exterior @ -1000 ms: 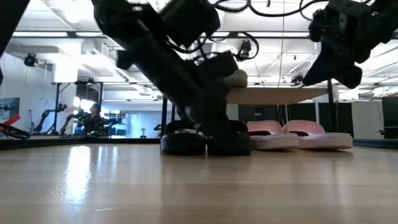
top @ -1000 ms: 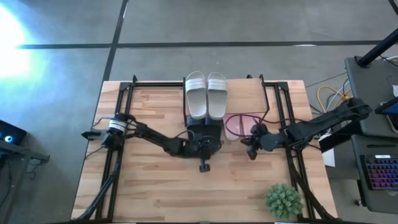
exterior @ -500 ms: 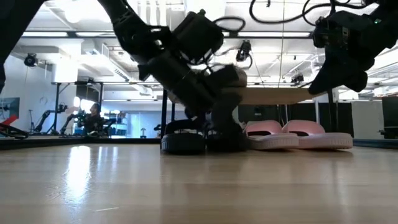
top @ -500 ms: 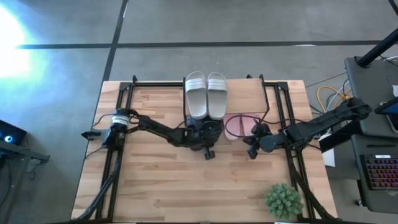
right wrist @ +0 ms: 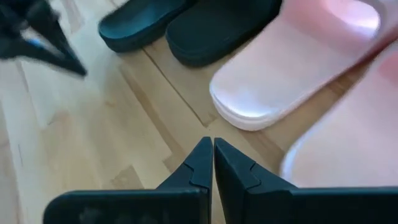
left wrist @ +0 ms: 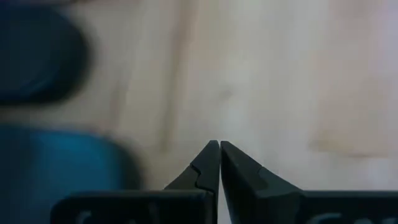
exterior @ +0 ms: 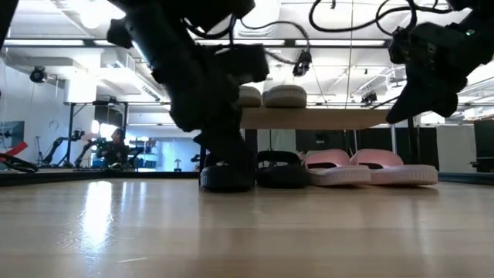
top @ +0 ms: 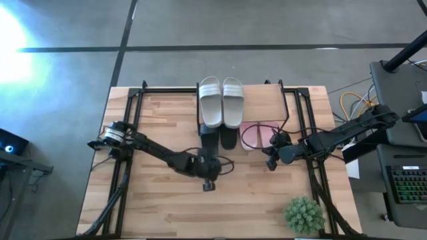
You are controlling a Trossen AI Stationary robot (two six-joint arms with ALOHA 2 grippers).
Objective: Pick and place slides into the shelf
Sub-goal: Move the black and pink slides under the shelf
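Pale grey pair (top: pixel 221 101) lies on top of the shelf (top: pixel 261 98) at the table's far middle, seen from above. Black pair (top: pixel 219 138) sits half under the shelf's near edge, heels out; pink pair (top: pixel 256 135) just beside it, partly covered by the board and the right arm. Left gripper (top: pixel 208 185) hangs over bare table nearer the front, apart from the black heels, holding nothing. Right gripper (top: pixel 269 164) hovers just off the pink heels, empty.

Low view: black pair (exterior: pixel 255 170) and pink pair (exterior: pixel 370 167) stand side by side under the shelf board (exterior: pixel 324 118), grey pair (exterior: pixel 270 96) above. Left arm's dark bulk covers part of the nearest black slide; right gripper (exterior: pixel 421 96) hangs above the pink pair.

Left wrist: fingertips (left wrist: pixel 214 152) pressed together over wood; blurred dark and blue shapes beside, unreadable.

Right wrist: fingertips (right wrist: pixel 208 149) closed tight, just short of a pink slide (right wrist: pixel 298 59); black slides (right wrist: pixel 186 22) beyond, all cut off by the frame.
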